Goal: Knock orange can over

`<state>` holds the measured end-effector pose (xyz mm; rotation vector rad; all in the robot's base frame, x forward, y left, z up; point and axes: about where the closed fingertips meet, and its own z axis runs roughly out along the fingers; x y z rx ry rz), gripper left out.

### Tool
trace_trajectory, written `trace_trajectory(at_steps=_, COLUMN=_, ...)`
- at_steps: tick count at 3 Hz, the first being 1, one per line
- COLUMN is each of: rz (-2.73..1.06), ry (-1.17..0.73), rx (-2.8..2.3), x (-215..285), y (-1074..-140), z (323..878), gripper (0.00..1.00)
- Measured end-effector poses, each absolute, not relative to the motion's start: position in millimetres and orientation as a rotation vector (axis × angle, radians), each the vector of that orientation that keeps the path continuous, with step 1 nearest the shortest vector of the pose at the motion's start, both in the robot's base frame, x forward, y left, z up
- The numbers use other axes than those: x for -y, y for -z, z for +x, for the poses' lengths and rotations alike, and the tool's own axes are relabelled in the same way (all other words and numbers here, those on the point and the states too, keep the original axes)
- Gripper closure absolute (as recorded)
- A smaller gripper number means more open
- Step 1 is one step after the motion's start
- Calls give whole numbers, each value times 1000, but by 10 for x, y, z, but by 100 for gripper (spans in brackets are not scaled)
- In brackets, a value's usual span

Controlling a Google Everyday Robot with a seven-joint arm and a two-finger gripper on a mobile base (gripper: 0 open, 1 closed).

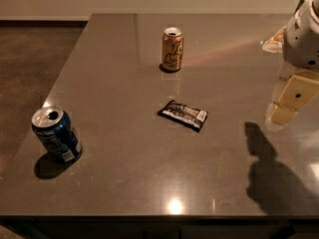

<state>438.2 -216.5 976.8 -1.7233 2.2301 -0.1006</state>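
The orange can stands upright at the far middle of the dark grey table, its silver top open. My gripper hangs over the table's right side, below the white arm housing. It is well to the right of the orange can and a little nearer the camera, not touching it.
A blue can with a white label stands upright near the front left corner. A flat black snack wrapper lies in the middle, between the orange can and the front edge. The arm's shadow falls at the front right. Floor lies beyond the left edge.
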Motion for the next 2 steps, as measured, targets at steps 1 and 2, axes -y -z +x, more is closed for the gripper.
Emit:
trace_trajectory(at_steps=1, rz=-1721, ry=102, rx=-2229, x=2162, y=-9774, z=4386, gripper=0)
trace_trajectory(at_steps=2, rz=-1637, ry=51, rx=-2225, x=2102, y=-9751, z=4563, gripper=0)
